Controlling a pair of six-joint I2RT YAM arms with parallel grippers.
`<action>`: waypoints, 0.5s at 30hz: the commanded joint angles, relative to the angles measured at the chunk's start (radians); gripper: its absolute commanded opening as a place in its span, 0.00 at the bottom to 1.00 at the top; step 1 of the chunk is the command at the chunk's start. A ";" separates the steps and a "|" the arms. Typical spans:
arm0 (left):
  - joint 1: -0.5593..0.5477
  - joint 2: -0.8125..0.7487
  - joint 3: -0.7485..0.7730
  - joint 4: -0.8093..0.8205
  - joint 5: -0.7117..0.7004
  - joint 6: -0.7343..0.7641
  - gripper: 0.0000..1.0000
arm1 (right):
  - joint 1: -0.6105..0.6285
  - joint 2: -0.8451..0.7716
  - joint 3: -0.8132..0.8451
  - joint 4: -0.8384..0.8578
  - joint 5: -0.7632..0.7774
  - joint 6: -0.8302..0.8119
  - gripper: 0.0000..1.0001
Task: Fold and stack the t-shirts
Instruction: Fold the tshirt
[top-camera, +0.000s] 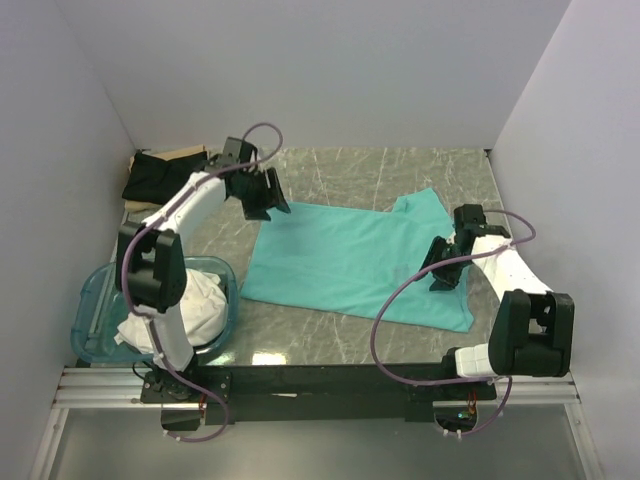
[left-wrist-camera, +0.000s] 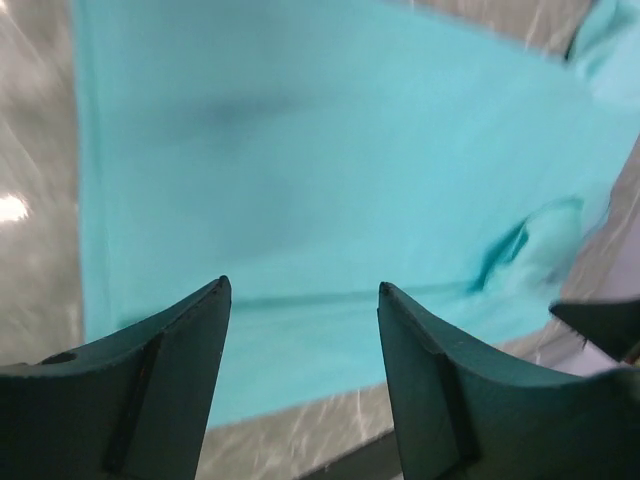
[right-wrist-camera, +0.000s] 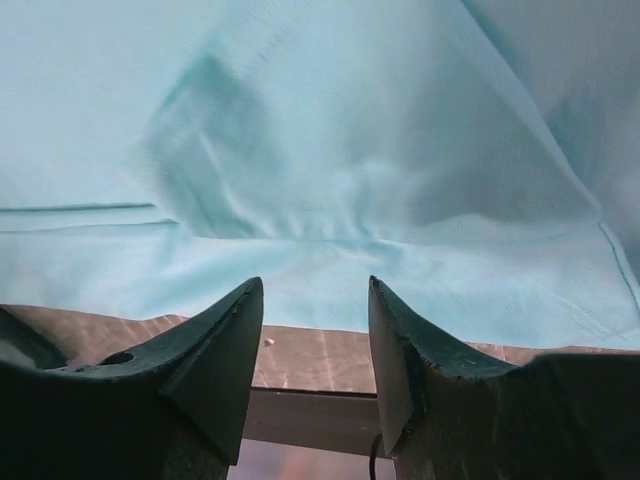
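Note:
A mint-teal t-shirt (top-camera: 350, 265) lies spread flat on the marble table, one sleeve pointing to the back right. My left gripper (top-camera: 270, 200) hovers open over its far left corner; the left wrist view shows teal cloth (left-wrist-camera: 330, 160) below the open gripper (left-wrist-camera: 303, 290), nothing between the fingers. My right gripper (top-camera: 440, 270) hangs open over the shirt's right side. In the right wrist view the gripper (right-wrist-camera: 315, 285) is empty above the shirt's hem (right-wrist-camera: 350, 150). A black t-shirt (top-camera: 160, 178) lies folded at the back left. White t-shirts (top-camera: 205, 300) lie in the right part of the tub.
A translucent blue plastic tub (top-camera: 92, 305) stands at the near left beside the left arm's base. A tan cardboard sheet (top-camera: 185, 152) lies under the black shirt in the back left corner. White walls close in the table on three sides.

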 joint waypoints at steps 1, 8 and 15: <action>0.046 0.140 0.178 -0.080 -0.074 0.051 0.66 | 0.004 -0.024 0.076 -0.013 0.008 0.010 0.54; 0.083 0.318 0.406 -0.126 -0.180 0.108 0.51 | 0.004 -0.003 0.148 -0.003 -0.001 0.043 0.53; 0.099 0.415 0.460 -0.081 -0.189 0.098 0.47 | 0.005 0.045 0.204 0.007 -0.030 0.071 0.53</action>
